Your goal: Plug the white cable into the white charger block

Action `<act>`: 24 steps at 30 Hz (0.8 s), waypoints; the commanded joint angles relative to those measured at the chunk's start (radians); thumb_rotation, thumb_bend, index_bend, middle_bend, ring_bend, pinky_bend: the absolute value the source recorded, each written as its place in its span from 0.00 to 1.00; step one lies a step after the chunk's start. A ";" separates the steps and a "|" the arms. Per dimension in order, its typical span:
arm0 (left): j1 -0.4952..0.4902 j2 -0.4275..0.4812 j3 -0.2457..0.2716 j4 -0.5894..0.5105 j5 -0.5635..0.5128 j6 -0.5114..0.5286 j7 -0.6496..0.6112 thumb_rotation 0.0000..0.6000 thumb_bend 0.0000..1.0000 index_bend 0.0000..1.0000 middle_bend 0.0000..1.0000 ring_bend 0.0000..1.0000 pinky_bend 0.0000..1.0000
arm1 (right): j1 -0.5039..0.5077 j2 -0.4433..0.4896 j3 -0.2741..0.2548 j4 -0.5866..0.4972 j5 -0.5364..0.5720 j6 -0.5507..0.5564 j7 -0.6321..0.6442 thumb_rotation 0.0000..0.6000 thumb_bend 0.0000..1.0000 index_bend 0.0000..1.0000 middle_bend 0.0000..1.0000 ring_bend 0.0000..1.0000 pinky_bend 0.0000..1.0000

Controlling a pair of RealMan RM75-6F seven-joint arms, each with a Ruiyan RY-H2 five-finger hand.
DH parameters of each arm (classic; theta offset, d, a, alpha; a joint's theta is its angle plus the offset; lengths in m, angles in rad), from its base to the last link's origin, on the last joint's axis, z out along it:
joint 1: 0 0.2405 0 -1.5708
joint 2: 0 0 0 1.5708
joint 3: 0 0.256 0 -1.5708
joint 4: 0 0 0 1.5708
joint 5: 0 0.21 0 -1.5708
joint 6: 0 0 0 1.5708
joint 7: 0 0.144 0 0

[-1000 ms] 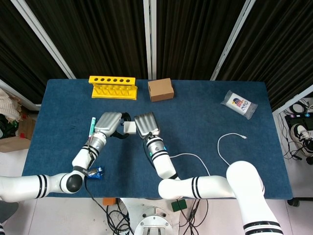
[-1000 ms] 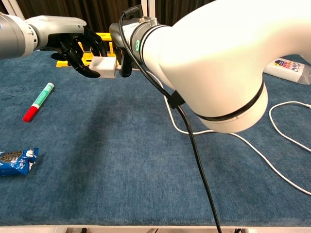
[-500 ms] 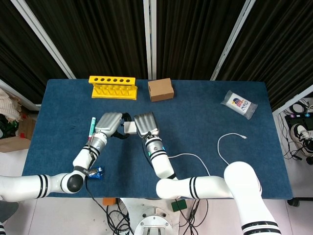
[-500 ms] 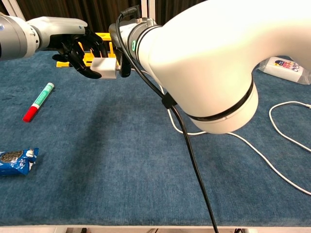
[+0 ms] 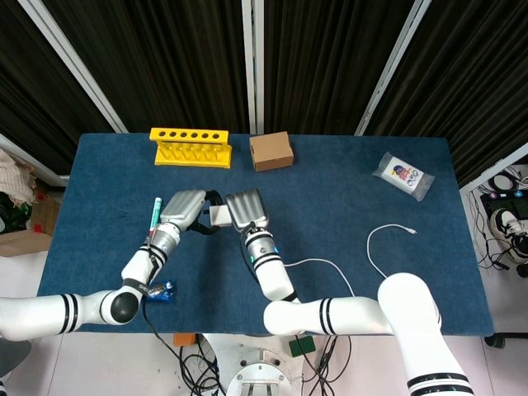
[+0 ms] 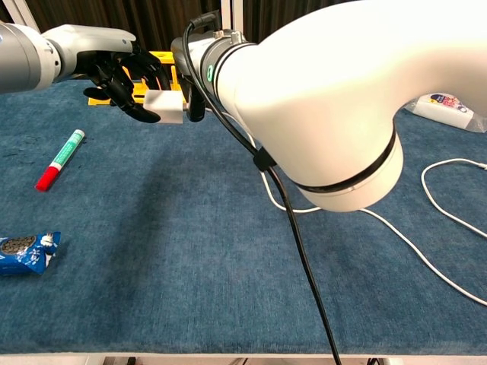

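Left hand [image 5: 183, 208]: raised above the blue table [image 5: 346, 181], left of centre; dark fingers [image 6: 122, 90] curled onto the left side of the white charger block [image 6: 167, 106], gripping it.
Right hand [image 5: 246, 209]: just right of the block, facing the left hand; in chest view mostly hidden behind its own arm; dark fingertips just short of the block's right face; grip on cable end not discernible, cannot tell whether closed on anything.
White charger block: held off the table between the two hands, roughly level; small white cube in head view [image 5: 219, 215].
White cable [image 5: 373, 256]: lying on the table right of centre, looped; free small plug end [image 5: 412, 231] resting on the cloth well apart from the block; other stretch running back toward the right forearm, its end hidden.
Yellow rack [image 5: 190, 147]: rear left of table, upright.
Cardboard box [image 5: 271, 151]: rear centre, just right of the rack.
Plastic packet [image 5: 403, 175]: rear right, flat on table.
Marker [image 6: 61, 159]: green body, red cap, lying left of the hands.
Cookie packet [image 6: 27, 252]: blue wrapper, front left edge.
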 commanded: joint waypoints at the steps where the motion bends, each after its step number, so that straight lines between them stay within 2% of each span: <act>1: 0.001 0.001 0.004 0.004 0.005 -0.003 -0.002 1.00 0.22 0.63 0.56 0.75 0.92 | -0.005 0.005 0.001 -0.007 -0.002 -0.003 0.005 1.00 1.00 0.62 0.58 0.50 0.65; 3: 0.002 0.001 0.006 0.006 0.007 -0.001 -0.004 1.00 0.22 0.63 0.56 0.75 0.92 | -0.010 0.014 0.001 -0.018 0.002 -0.005 0.005 1.00 1.00 0.55 0.55 0.49 0.65; 5: 0.004 0.001 0.007 0.008 0.011 -0.001 -0.010 1.00 0.22 0.63 0.56 0.75 0.92 | -0.014 0.022 0.002 -0.029 0.007 -0.001 0.004 1.00 0.91 0.45 0.51 0.47 0.63; 6: 0.005 0.001 0.008 0.010 0.015 -0.001 -0.012 1.00 0.22 0.63 0.56 0.75 0.92 | -0.016 0.025 0.002 -0.034 0.008 0.002 0.004 1.00 0.82 0.41 0.49 0.45 0.63; 7: 0.007 0.001 0.010 0.012 0.020 0.000 -0.014 1.00 0.22 0.63 0.56 0.75 0.92 | -0.017 0.028 0.002 -0.038 0.009 0.006 0.004 1.00 0.68 0.37 0.46 0.43 0.61; 10: 0.011 0.000 0.015 0.020 0.035 0.000 -0.019 1.00 0.22 0.63 0.56 0.75 0.92 | -0.023 0.038 0.003 -0.051 0.014 0.018 0.003 1.00 0.44 0.28 0.40 0.36 0.57; 13: 0.016 -0.002 0.016 0.028 0.047 -0.001 -0.029 1.00 0.22 0.63 0.56 0.75 0.92 | -0.027 0.046 0.000 -0.061 0.024 0.025 -0.006 1.00 0.31 0.22 0.34 0.32 0.54; 18: 0.021 -0.009 0.022 0.048 0.074 -0.004 -0.039 1.00 0.22 0.63 0.56 0.75 0.92 | -0.036 0.057 -0.009 -0.077 0.039 0.035 -0.016 1.00 0.19 0.14 0.29 0.28 0.49; 24: 0.029 -0.031 0.037 0.101 0.113 -0.013 -0.051 1.00 0.22 0.63 0.56 0.74 0.92 | -0.067 0.108 -0.037 -0.133 0.065 0.062 -0.046 1.00 0.18 0.08 0.24 0.24 0.45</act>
